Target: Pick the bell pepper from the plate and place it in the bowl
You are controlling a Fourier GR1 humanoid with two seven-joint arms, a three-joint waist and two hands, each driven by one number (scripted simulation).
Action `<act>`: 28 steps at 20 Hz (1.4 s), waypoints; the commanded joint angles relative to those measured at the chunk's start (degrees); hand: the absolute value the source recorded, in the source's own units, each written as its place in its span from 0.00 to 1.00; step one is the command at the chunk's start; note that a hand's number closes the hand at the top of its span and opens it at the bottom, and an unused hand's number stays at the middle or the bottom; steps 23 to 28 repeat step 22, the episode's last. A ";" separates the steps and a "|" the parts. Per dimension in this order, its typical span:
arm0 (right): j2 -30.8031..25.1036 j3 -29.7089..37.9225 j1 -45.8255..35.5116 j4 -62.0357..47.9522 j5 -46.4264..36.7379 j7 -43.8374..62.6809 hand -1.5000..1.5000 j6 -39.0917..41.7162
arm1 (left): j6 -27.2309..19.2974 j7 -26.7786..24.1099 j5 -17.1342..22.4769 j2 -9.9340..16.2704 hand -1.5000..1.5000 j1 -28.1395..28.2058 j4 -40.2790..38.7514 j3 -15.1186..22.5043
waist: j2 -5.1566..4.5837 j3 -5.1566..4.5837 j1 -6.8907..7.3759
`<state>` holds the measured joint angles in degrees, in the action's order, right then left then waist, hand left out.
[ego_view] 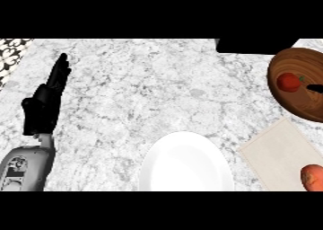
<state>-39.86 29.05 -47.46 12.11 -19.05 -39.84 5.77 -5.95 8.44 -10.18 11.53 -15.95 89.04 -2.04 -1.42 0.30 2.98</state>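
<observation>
The head view looks steeply down on a grey-white marbled stone counter (157, 90). At the left of the frame the robot's left hand (48, 96), black on a grey forearm, rests with its fingers straight and pointing toward the upper edge, holding nothing.

At the upper right sits a round brown wooden bowl (303, 105), partly cut by the frame's right edge. Inside it, toward its left side, lies the small red bell pepper (290, 82) with a green stem. Just beside the pepper, at the right edge of the frame, a black fingertip of the right hand (321, 89) reaches in over the bowl; it appears apart from the pepper, and so little of the hand shows that whether it is released or clenched cannot be told.

At the lower middle a plain white round plate (186, 166) lies bare. To its right, a beige rectangular cloth mat (283, 155) lies at an angle, and an orange-red rounded fruit or vegetable (316, 177) sits on its lower right corner.

A black block (253, 45) shows at the upper edge.
</observation>
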 commanded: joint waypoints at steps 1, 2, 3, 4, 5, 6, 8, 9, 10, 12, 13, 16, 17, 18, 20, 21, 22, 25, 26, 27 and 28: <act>-3.58 2.79 2.14 -2.54 2.79 -2.69 0.00 6.49 | 1.57 -1.95 1.44 1.33 0.50 1.95 0.22 -1.43 | 0.18 -0.01 -0.23; -5.70 2.70 2.28 -2.44 2.66 -2.93 0.00 8.40 | -1.08 -0.72 -0.83 -1.37 0.50 2.38 0.76 0.78 | 0.23 0.01 -0.41; -5.92 3.27 3.69 -2.89 3.41 -4.09 0.00 10.54 | 0.62 0.99 0.64 0.30 0.50 1.01 1.21 -0.60 | 0.38 0.00 -0.75; -8.12 3.96 3.98 -3.18 4.06 -4.37 0.00 13.29 | 0.18 -1.22 0.50 0.46 0.50 1.50 0.37 -1.18 | 0.20 0.03 -0.64; -9.93 4.66 5.42 -3.62 4.88 -5.47 0.00 17.30 | -0.13 -0.60 -0.40 -0.51 0.50 4.70 3.54 0.69 | 0.42 0.09 -0.42; -9.92 4.64 3.97 -3.50 5.17 -3.87 0.00 18.62 | -0.03 0.48 0.19 -0.53 0.50 2.82 2.35 -0.05 | 0.57 -0.03 -0.96; -10.95 4.38 8.09 -3.46 4.95 -8.60 0.00 22.08 | 0.86 0.56 1.29 1.58 0.50 0.27 1.26 -2.51 | 0.35 0.05 -1.20; -10.24 3.74 8.46 -2.81 4.72 -9.40 0.00 23.79 | 0.53 -0.93 0.97 1.08 0.50 2.71 1.23 -2.25 | 0.59 -0.03 -1.27; -10.93 3.85 10.36 -3.24 4.71 -10.35 0.00 24.20 | 0.67 -0.22 0.64 0.11 0.50 3.03 2.05 -0.74 | 0.45 0.06 -1.12; -11.30 3.18 11.41 -2.49 4.49 -11.28 0.00 26.92 | 1.06 -0.74 0.97 1.11 0.50 3.02 2.71 -1.68 | 0.55 0.05 -1.20; -10.58 3.16 14.16 -2.04 4.54 -14.58 0.00 26.76 | 0.45 -0.10 0.95 0.28 0.50 2.50 1.70 -1.60 | 0.48 0.10 -1.62; -11.46 2.79 14.03 -0.63 5.07 -13.58 0.00 29.25 | -0.31 1.52 -0.51 -0.23 0.50 2.56 3.59 -0.39 | 0.94 -0.03 -1.96; -12.88 3.04 13.78 -0.77 5.32 -13.04 0.00 30.02 | -0.28 -0.54 0.42 -0.43 0.50 2.93 1.38 -1.43 | 0.63 0.03 -1.67; -10.42 3.53 14.89 -0.40 6.12 -14.87 0.00 28.40 | -0.03 1.06 -0.08 0.17 0.50 2.56 2.57 -1.16 | 0.81 0.03 -1.82; -12.30 3.14 18.03 0.03 6.09 -16.64 0.00 30.87 | -0.54 0.60 -0.11 -0.30 0.50 3.29 2.76 -1.27 | 0.86 0.05 -2.11; -11.95 2.83 16.81 0.55 6.05 -15.51 0.00 30.13 | 0.75 -0.63 1.36 0.41 0.50 3.74 2.46 -2.21 | 0.81 0.02 -1.68; -11.97 2.53 19.23 0.61 5.99 -17.26 0.00 31.18 | -0.96 -0.24 -0.26 -0.75 0.50 3.10 2.28 -1.24 | 0.81 0.07 -2.21; -11.97 2.53 19.23 0.61 5.99 -17.26 0.00 31.18 | -0.96 -0.24 -0.26 -0.75 0.50 3.10 2.28 -1.24 | 0.81 0.07 -2.21; -11.97 2.53 19.23 0.61 5.99 -17.26 0.00 31.18 | -0.96 -0.24 -0.26 -0.75 0.50 3.10 2.28 -1.24 | 0.81 0.07 -2.21; -11.97 2.53 19.23 0.61 5.99 -17.26 0.00 31.18 | -0.96 -0.24 -0.26 -0.75 0.50 3.10 2.28 -1.24 | 0.81 0.07 -2.21; -11.97 2.53 19.23 0.61 5.99 -17.26 0.00 31.18 | -0.96 -0.24 -0.26 -0.75 0.50 3.10 2.28 -1.24 | 0.81 0.07 -2.21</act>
